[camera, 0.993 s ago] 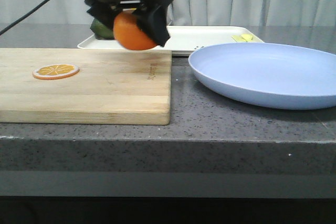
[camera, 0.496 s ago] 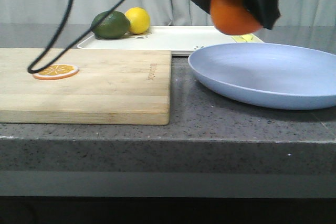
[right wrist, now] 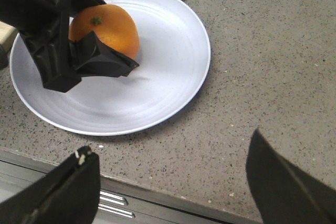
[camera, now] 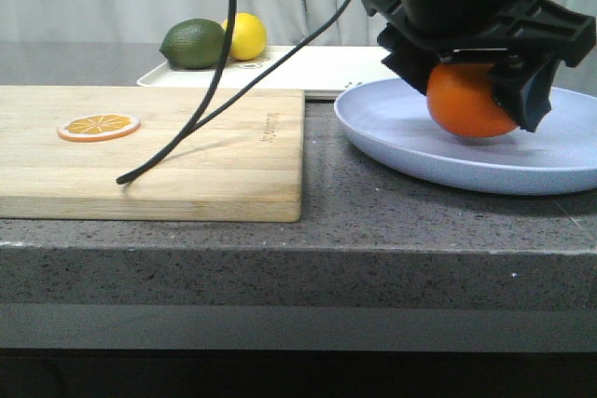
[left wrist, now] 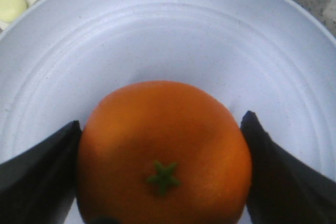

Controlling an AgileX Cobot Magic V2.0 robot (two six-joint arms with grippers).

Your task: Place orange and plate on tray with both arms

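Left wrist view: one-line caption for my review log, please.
Left gripper holds the round bright-orange fruit, green stem facing the camera, over the pale lavender-blue plate.

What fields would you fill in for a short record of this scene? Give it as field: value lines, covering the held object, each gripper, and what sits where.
held object: orange, gripped from both sides by the left gripper
orange position: low over the plate; contact cannot be confirmed
right gripper: open, holding nothing, above the counter near the plate
plate location: on the counter, not on the tray
tray contents: avocado and lemon at its left end
cutting board: carries an orange slice
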